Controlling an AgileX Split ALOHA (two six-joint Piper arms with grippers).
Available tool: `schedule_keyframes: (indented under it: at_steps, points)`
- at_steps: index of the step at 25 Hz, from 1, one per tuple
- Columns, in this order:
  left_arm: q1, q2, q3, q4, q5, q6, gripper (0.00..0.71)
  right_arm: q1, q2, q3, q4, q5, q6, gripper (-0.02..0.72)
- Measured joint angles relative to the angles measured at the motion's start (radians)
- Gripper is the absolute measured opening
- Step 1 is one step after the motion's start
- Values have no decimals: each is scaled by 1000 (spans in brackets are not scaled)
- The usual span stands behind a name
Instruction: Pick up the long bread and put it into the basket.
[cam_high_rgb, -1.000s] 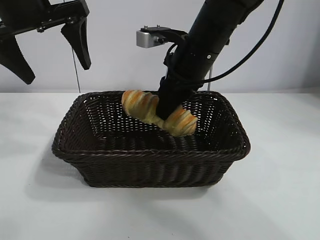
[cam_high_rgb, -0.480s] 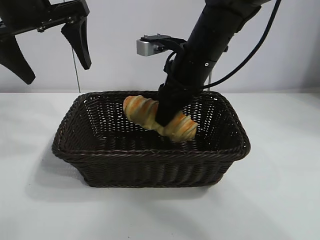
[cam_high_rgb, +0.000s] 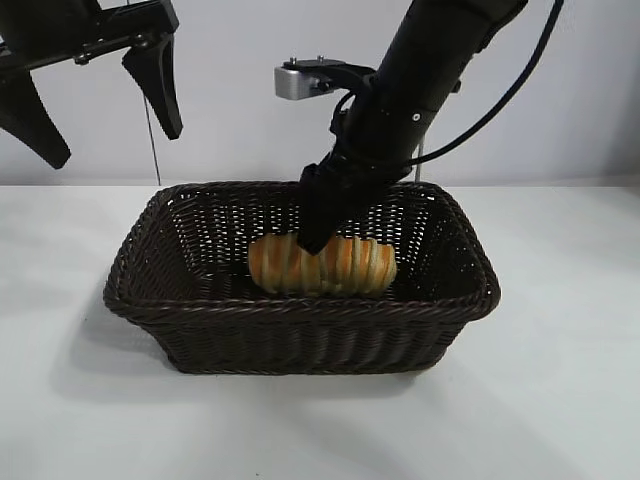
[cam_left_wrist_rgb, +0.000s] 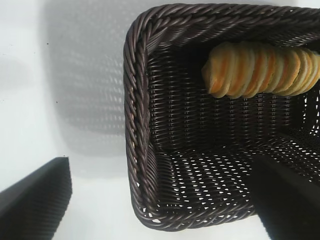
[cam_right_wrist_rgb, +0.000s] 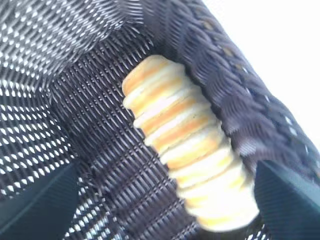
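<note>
The long bread (cam_high_rgb: 322, 265), golden with orange-brown ridges, lies flat on the floor of the dark wicker basket (cam_high_rgb: 300, 310), close along one long wall. My right gripper (cam_high_rgb: 325, 225) hangs just above the loaf, open, with nothing between its fingers. In the right wrist view the bread (cam_right_wrist_rgb: 185, 145) rests free against the basket wall (cam_right_wrist_rgb: 235, 100), between the spread fingers (cam_right_wrist_rgb: 35, 205). My left gripper (cam_high_rgb: 112, 140) is parked high at the upper left, open and empty. Its wrist view shows the basket's end rim (cam_left_wrist_rgb: 132, 100) and the bread (cam_left_wrist_rgb: 260, 70).
The basket stands mid-table on a white tabletop (cam_high_rgb: 560, 400), which shows on both sides of it and in front. A grey wall runs behind. The right arm's black cable (cam_high_rgb: 500, 100) loops behind the arm.
My right gripper has opened and let go of the bread. The loaf, held tilted above the basket floor before, has dropped and now lies level inside. The left arm has not moved.
</note>
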Motion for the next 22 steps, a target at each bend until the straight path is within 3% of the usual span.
schedule_keyframes:
  at_steps: [4, 6, 8, 12, 14, 17, 22]
  points:
    - [0, 0, 0, 0, 0, 0, 694, 0, 0, 0, -36, 25, 26, 684]
    - [0, 0, 0, 0, 0, 0, 694, 0, -3, 0, -56, 35, 72, 684]
    - [0, 0, 0, 0, 0, 0, 694, -3, -8, 0, -84, 44, 167, 684]
    - [0, 0, 0, 0, 0, 0, 694, -29, -33, -26, -124, 94, 464, 684]
    - [0, 0, 0, 0, 0, 0, 694, -42, -57, -41, -157, 122, 577, 685]
    - [0, 0, 0, 0, 0, 0, 694, -57, -87, -59, -200, 171, 659, 685]
    - [0, 0, 0, 0, 0, 0, 694, -91, -127, -63, -221, 235, 731, 685]
